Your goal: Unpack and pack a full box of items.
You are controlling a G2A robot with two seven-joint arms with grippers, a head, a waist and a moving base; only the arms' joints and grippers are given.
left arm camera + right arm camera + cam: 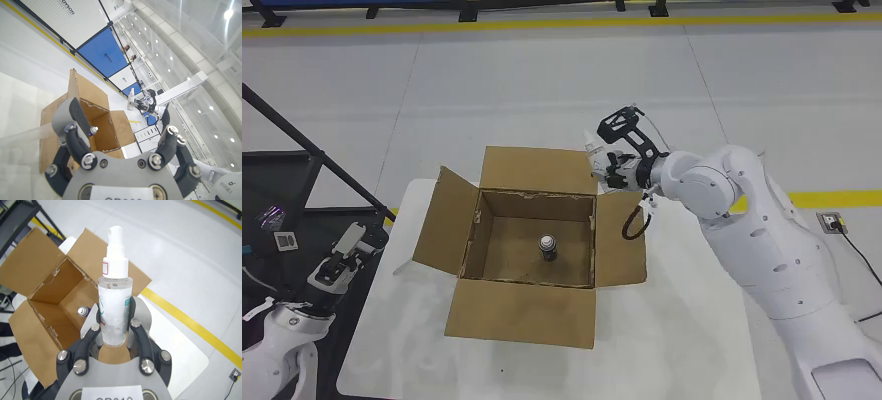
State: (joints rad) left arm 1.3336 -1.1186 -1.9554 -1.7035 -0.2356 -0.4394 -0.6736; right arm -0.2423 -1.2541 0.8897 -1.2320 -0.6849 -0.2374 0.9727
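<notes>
1. The right gripper [115, 308] has its fingers [133, 308] clamped on the lower body of a clear spray bottle [115, 291], one dark pad on each side. The white pump head sticks out well past the fingertips.
2. Out from there, the bottle hangs in the air, touching nothing but the pads. In the top view it sits over the far right corner of the cardboard box [532, 165], where the back flap meets the right flap.
3. The box stands open on the white table [672, 320], all four flaps splayed outward and their torn edges showing.
4. Down inside, a small can [548, 246] with a silver top and a purple body stands upright on the box floor, near the middle, clear of the walls.
5. Over to the left gripper [121, 108]: fingers spread wide, nothing between them. It sits by the table's left edge, near the box's left flap but not touching it.
6. A yellow floor line [189, 317] runs past the table behind the bottle.
</notes>
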